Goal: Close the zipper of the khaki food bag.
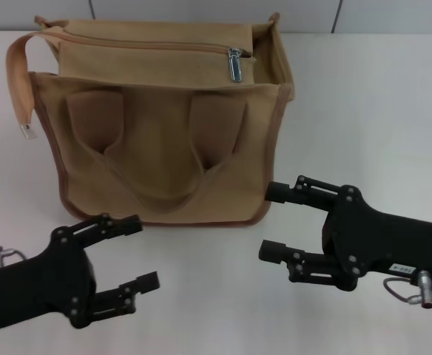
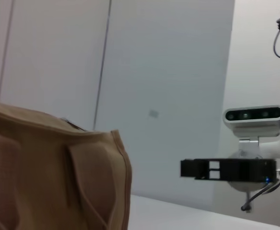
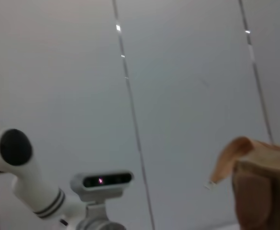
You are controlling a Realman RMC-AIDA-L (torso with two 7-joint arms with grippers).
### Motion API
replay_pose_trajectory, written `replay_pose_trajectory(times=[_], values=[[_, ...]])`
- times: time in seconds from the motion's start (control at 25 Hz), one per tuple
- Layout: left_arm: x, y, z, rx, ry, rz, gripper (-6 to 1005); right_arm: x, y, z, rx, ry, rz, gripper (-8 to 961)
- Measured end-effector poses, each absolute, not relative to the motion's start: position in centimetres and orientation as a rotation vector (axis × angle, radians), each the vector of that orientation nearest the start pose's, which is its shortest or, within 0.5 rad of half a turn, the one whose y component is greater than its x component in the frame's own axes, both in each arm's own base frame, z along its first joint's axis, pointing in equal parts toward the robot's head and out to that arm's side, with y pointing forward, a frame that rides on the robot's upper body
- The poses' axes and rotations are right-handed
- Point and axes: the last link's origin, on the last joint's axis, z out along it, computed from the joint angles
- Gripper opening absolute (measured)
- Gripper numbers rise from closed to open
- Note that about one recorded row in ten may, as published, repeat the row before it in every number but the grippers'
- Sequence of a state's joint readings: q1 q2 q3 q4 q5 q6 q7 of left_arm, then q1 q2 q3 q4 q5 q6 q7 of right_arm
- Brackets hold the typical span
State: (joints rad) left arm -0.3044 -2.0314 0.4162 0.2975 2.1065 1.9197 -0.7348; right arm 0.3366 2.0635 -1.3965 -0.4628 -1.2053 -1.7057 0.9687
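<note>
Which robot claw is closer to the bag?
The right gripper. Its upper finger reaches almost to the khaki food bag at its lower corner, while the left gripper hangs farther out in front, over the table.

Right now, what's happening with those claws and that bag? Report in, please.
Left gripper and right gripper both open, low in front of the khaki food bag, touching nothing. Zipper pull near right end; small gap there. Nothing blocking.

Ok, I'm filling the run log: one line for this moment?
left gripper: open, near bag front | right gripper: open, at bag's corner | khaki food bag: upright | zipper: almost closed, untouched
</note>
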Motion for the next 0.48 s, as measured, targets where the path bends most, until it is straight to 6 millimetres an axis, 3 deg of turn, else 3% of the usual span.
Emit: replay_pose_trajectory(times=[0.28,0.48], values=[[-30.5,20.8,-1.3,-2.661,-0.311,-1.111,774,24.6,24.1,-5.5,-2.804,0.366,1.189,763],[-30.4,20.5,-2.7,-2.709,-0.311,-1.07,773,24.8,23.9,-6.5,-2.88,0.39,1.116,761]])
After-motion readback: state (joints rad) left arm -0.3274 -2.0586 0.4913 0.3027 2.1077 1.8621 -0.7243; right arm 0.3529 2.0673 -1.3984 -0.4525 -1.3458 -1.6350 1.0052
